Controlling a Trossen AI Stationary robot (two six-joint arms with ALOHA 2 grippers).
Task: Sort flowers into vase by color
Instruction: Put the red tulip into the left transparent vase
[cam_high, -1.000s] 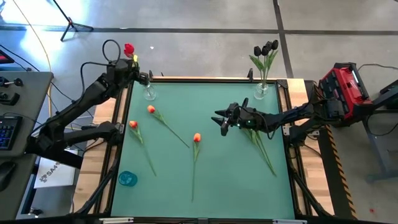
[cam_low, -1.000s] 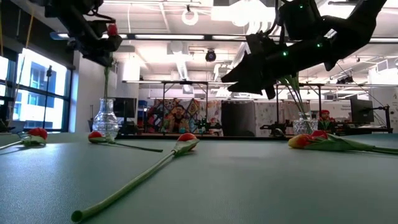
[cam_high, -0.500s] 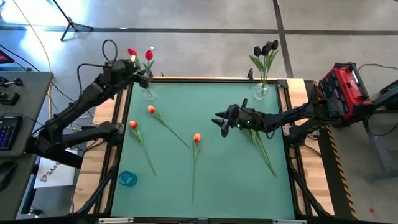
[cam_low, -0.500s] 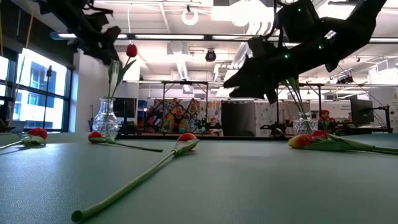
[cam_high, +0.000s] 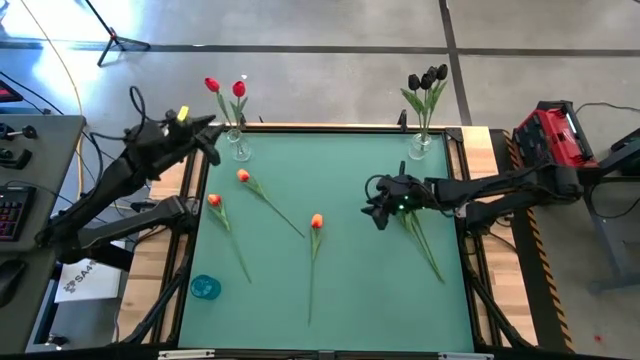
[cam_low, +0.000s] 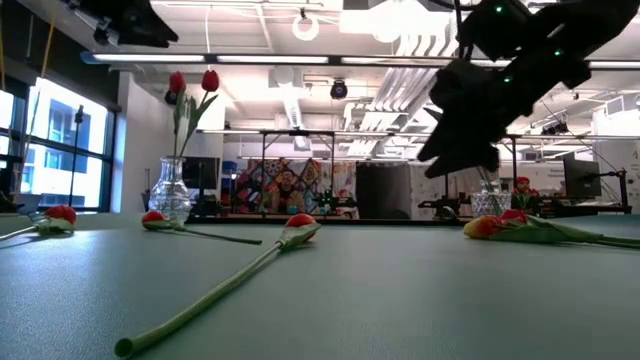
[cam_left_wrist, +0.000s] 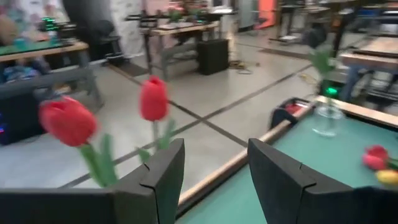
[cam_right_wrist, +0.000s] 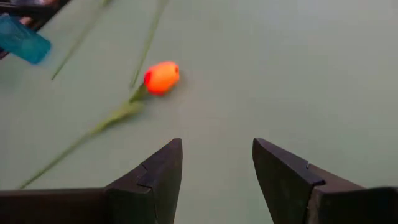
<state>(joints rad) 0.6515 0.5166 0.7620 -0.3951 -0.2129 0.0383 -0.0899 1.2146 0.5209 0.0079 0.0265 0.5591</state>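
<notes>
Both the left gripper (cam_left_wrist: 214, 180) and right gripper (cam_right_wrist: 217, 180) were seen part open, nothing held. The orange-headed, green-stemmed tulip (cam_right_wrist: 161, 78) lay ahead of the right fingers; its thin stem could be missed if they were closed off-centre.

Blue cup (cam_high: 205, 287) lay at near-left corner of green mat (cam_high: 340, 290); red-black case (cam_high: 553, 137) sat beyond right table edge; keyboard (cam_high: 10, 211) far left.

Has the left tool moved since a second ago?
Yes. The left tool has pulled back from the left vase, leaving two red tulips in it.
</notes>
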